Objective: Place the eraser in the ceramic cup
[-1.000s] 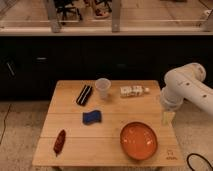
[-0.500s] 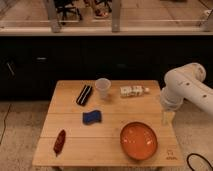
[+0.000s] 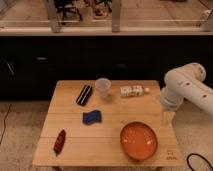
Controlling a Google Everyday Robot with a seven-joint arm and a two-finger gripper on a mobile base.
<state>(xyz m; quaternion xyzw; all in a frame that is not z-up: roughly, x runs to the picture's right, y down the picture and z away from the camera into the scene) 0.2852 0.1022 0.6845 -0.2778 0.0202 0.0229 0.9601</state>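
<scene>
The ceramic cup [image 3: 102, 87] is small, whitish and tapered, and stands upright at the back middle of the wooden table [image 3: 75, 150]. A black oblong item with pale stripes [image 3: 84, 94], which looks like the eraser, lies just left of the cup. My gripper [image 3: 167, 119] hangs from the white arm [image 3: 185, 90] over the table's right edge. It is far right of both the cup and the eraser and touches neither. I see nothing held in it.
A round orange dish [image 3: 139, 140] sits at the front right, just left of the gripper. A blue pad [image 3: 92, 117] lies mid-table, a red-brown item [image 3: 59, 141] at the front left, and a small white packet [image 3: 133, 91] right of the cup. Dark cabinets stand behind.
</scene>
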